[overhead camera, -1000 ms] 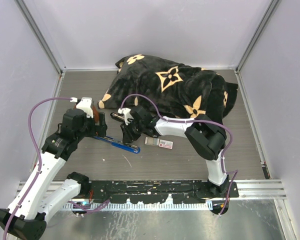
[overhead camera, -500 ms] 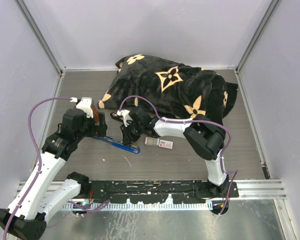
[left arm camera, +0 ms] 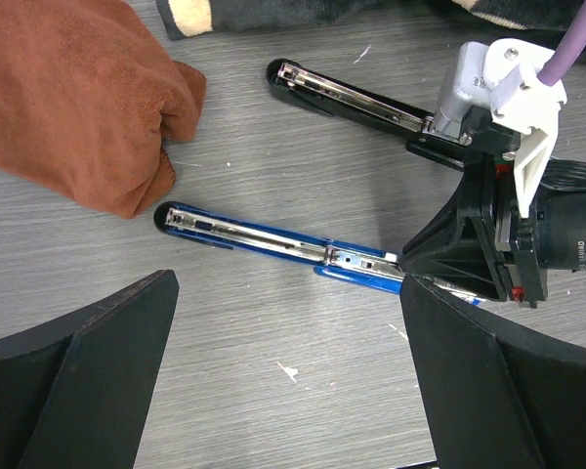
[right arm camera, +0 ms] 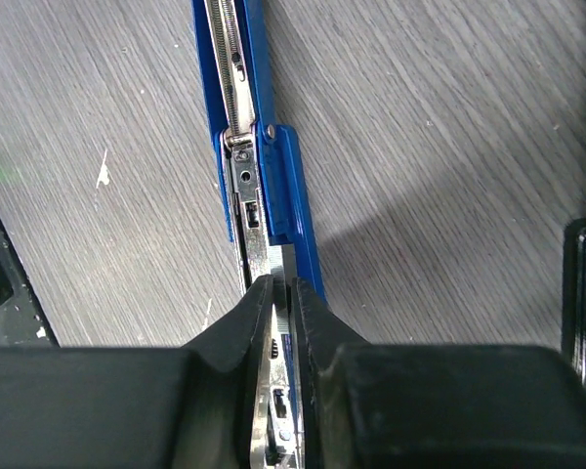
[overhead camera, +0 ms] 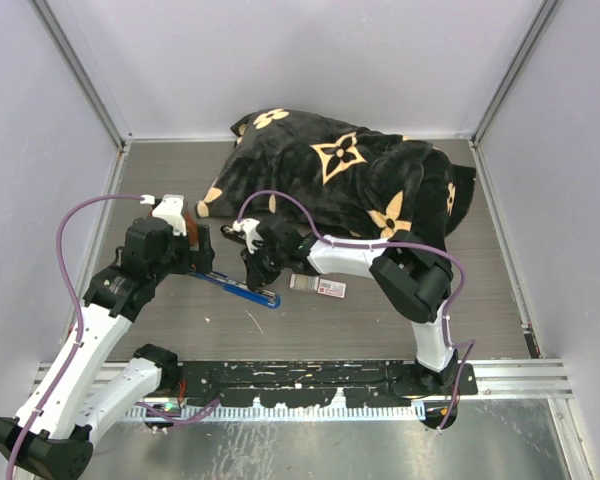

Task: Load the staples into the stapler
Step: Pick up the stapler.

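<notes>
Between the black fingers of my right gripper (right arm camera: pixel 281 293) sits a strip of staples, at the long blue plastic stapler (right arm camera: pixel 264 166), opened flat on the grey wood-grain table (right arm camera: pixel 420 147). The fingers press the strip from both sides. My left gripper (left arm camera: pixel 285 283) hangs spread wide above the stapler. The small flat white cardboard box of staples (overhead camera: pixel 318 287), red-pink labelled, lies on the table just beside the stapler, untouched.

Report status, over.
Left tool open. Right tool pinching staple strip at open blue stapler. Staples box lying on table. Black stapler apart.
</notes>
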